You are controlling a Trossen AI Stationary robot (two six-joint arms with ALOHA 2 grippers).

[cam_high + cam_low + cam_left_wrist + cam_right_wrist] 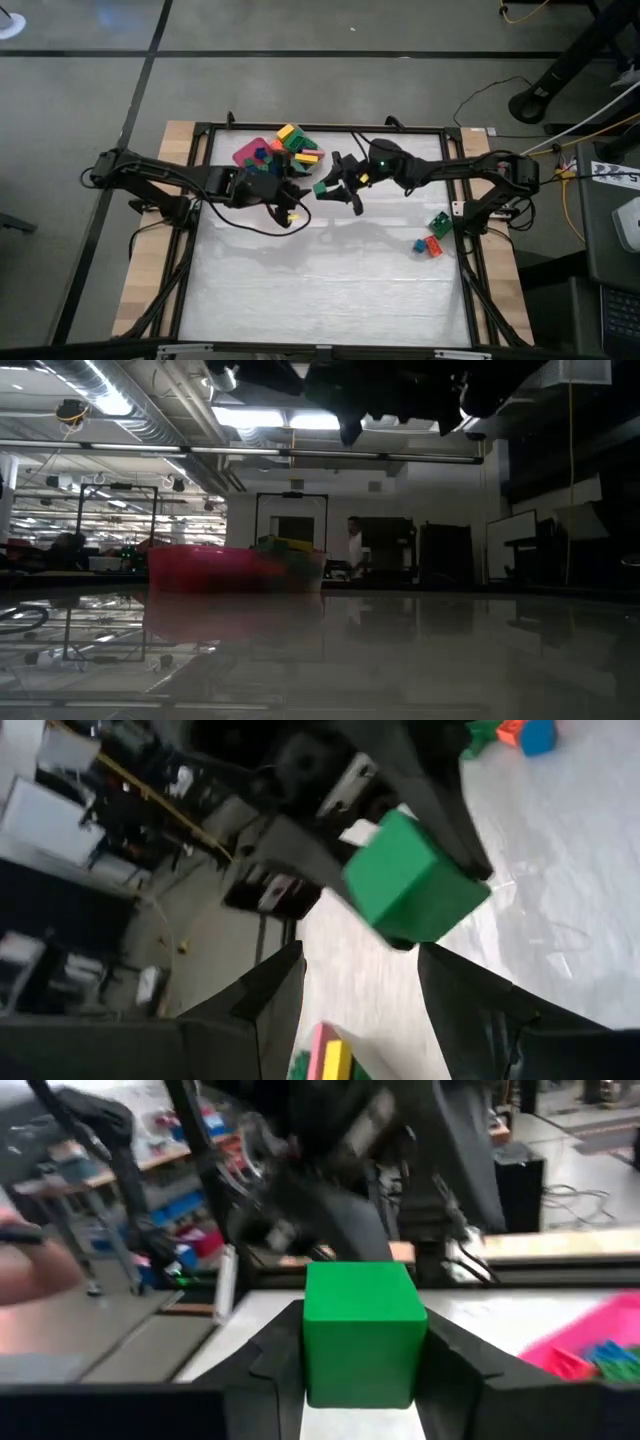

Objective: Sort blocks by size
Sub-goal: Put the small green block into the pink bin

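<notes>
A green block [362, 1330] is held in the air above the middle of the table by my right gripper [325, 189], which is shut on it. My left gripper [288, 207] hovers just left of it, open, with nothing between its fingers [270, 1010]. In the left wrist view the green block [412, 880] hangs just beyond the open fingers. A heap of coloured blocks [292, 145] lies in the pink tray [245, 152] at the far side. A few more blocks [433, 236] lie on the table at the right. My right gripper pinches the green block by two opposite sides [316, 1360] between its two fingers. The fingers lie about level and come from the table's right side. The block is lifted clear of the table.
The pink tray [230, 568] with its heap stands close behind both grippers. The white table top [320, 290] stretches toward the near edge, inside a black frame [200, 200]. A person [353, 545] stands far off in the room.
</notes>
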